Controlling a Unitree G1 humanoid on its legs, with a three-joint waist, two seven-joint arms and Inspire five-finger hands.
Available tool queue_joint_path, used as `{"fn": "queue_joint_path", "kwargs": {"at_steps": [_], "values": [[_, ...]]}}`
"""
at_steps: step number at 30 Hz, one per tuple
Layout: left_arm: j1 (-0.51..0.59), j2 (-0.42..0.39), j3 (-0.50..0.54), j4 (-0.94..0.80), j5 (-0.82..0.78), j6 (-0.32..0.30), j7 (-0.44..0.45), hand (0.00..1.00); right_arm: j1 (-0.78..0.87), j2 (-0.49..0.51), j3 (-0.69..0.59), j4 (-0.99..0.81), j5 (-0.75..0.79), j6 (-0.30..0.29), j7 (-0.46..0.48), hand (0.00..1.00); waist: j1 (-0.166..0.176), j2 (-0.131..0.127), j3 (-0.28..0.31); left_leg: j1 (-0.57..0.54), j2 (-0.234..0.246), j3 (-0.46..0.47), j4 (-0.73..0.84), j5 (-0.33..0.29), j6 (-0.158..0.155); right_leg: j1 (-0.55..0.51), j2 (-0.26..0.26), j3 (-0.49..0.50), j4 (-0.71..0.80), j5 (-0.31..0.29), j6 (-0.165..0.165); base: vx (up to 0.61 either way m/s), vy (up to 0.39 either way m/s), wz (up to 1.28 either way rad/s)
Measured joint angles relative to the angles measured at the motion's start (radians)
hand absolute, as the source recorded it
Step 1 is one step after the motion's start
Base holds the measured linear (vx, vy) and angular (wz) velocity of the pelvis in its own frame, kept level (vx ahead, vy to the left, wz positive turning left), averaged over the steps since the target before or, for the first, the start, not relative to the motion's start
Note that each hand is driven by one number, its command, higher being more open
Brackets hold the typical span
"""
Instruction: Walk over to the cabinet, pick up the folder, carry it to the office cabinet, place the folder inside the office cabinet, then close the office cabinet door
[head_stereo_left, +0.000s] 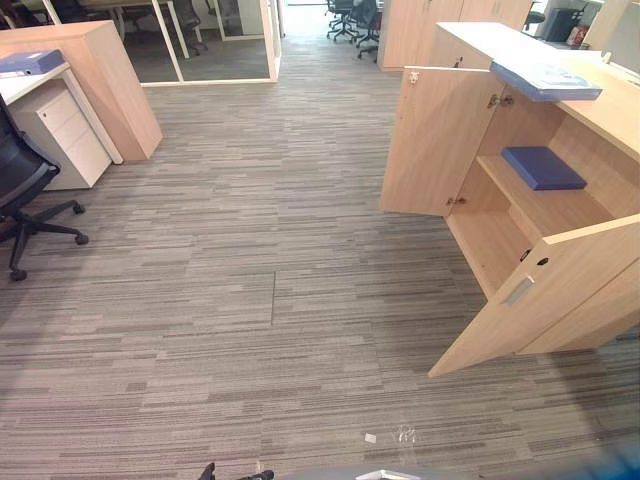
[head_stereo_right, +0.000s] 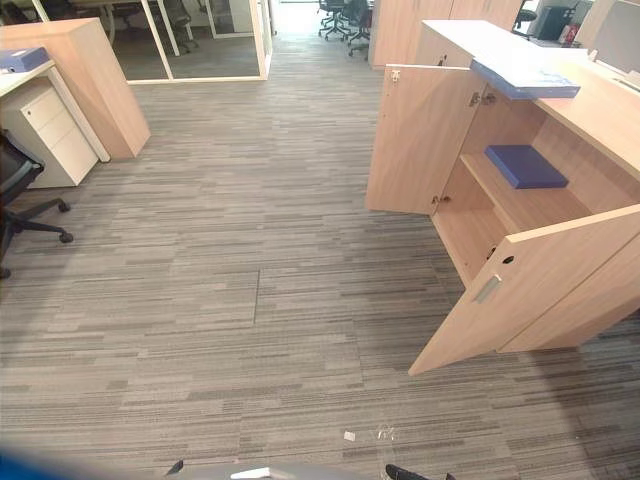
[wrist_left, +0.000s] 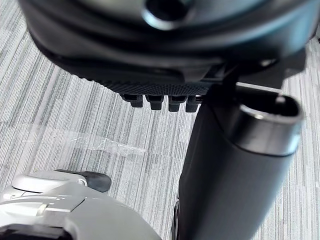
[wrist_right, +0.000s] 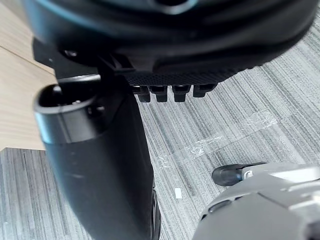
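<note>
The office cabinet (head_stereo_left: 560, 215) stands at the right with both doors swung open: the far door (head_stereo_left: 440, 140) and the near door (head_stereo_left: 540, 300). A dark blue folder (head_stereo_left: 543, 167) lies flat on its inner shelf. A lighter blue folder (head_stereo_left: 545, 80) rests on the cabinet's top, overhanging the edge. Another blue folder (head_stereo_left: 30, 62) lies on a desk at the far left. My left hand (wrist_left: 160, 65) hangs over the carpet with relaxed fingers, holding nothing. My right hand (wrist_right: 170, 55) hangs the same way, beside a wooden panel.
A wooden cabinet (head_stereo_left: 110, 90) and a white drawer unit (head_stereo_left: 65, 135) stand at the far left, with a black office chair (head_stereo_left: 25, 190) in front. Glass partitions and more chairs lie beyond. Bits of clear tape (head_stereo_left: 400, 434) lie on the wide grey carpet.
</note>
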Motion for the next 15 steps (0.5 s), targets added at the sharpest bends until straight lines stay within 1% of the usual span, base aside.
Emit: {"fn": "queue_joint_path", "kwargs": {"at_steps": [4, 6, 8, 12, 15], "values": [[0.008, 0.004, -0.006, 0.000, -0.073, 0.000, -0.049, 1.00, -0.008, 0.000, -0.001, 0.012, 0.001, -0.001, 0.004, 1.00, 0.000, -0.001, 0.001, 0.002, 0.000, 0.002, -0.002, 0.001, 0.000, 0.000, 0.000, 0.000, 0.000, -0.001, 0.001, -0.02, -0.002, -0.01], [0.009, 0.006, -0.014, 0.000, -0.089, 0.000, -0.057, 1.00, -0.009, -0.001, -0.001, 0.012, 0.001, -0.001, 0.009, 1.00, 0.000, 0.001, 0.003, 0.004, 0.000, 0.003, -0.006, 0.003, -0.002, 0.000, 0.000, 0.000, 0.000, -0.001, 0.001, -0.03, -0.013, -0.01], [0.009, 0.007, -0.020, 0.000, -0.097, -0.001, -0.067, 1.00, -0.009, -0.003, -0.001, 0.012, 0.001, -0.001, 0.011, 1.00, 0.000, 0.003, 0.004, 0.005, 0.001, 0.003, -0.013, 0.008, 0.003, -0.002, 0.002, 0.000, 0.000, 0.000, 0.001, -0.04, -0.016, 0.00], [0.010, 0.006, -0.020, 0.000, -0.096, -0.003, -0.068, 1.00, -0.010, -0.004, 0.002, 0.012, 0.001, -0.001, 0.010, 1.00, 0.001, 0.000, 0.008, 0.012, 0.002, 0.003, -0.034, 0.019, 0.004, -0.003, 0.004, 0.000, -0.004, 0.002, -0.003, -0.02, -0.008, 0.00], [0.009, 0.007, -0.020, 0.000, -0.042, -0.004, -0.052, 1.00, -0.010, -0.004, 0.002, 0.012, 0.000, -0.001, 0.007, 1.00, 0.000, -0.001, 0.009, 0.013, 0.002, 0.006, -0.038, 0.020, 0.005, -0.003, 0.004, 0.000, -0.009, 0.006, -0.008, 0.00, 0.000, 0.00]]}}
